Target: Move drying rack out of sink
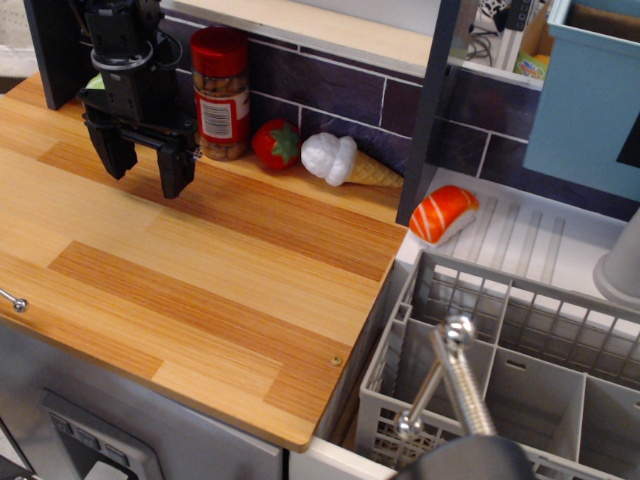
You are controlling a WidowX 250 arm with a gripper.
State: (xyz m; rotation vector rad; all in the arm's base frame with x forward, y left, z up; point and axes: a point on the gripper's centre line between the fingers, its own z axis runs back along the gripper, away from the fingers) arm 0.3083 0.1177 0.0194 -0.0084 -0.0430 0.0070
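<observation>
Observation.image shows the claw (pixel 143 160) hanging over the far left of the wooden table (pixel 200 280), its 2 black fingers spread apart and pointing down with nothing between them. Just right of it, against the dark tiled wall, stand a red-lidded jar (pixel 221 92), a toy strawberry (pixel 276 144) and a toy ice-cream cone (pixel 347 163), all apart from the claw. Further right, past a dark upright post, a piece of toy salmon sushi (pixel 444 213) lies on the ribbed white drainboard (pixel 535 235). The drying rack (pixel 500 370) sits at the near right, well apart from the claw, down in the sink (pixel 345 462), of which only a strip of white rim shows. A chrome ball-tipped faucet (pixel 452 378) rises in front of the rack's near left corner. The rack looks like light, stiff moulded plastic: hollow, empty as far as can be seen, unlikely to flex much or break, but wide, so it may tilt if taken by 1 edge. Its slatted far wall or left rim offers a thin lip the fingers could straddle, and the lattice gaps should stop slipping. A hold on the left rim seems closest, though the faucet crowds that side, so the far wall may be safer.
</observation>
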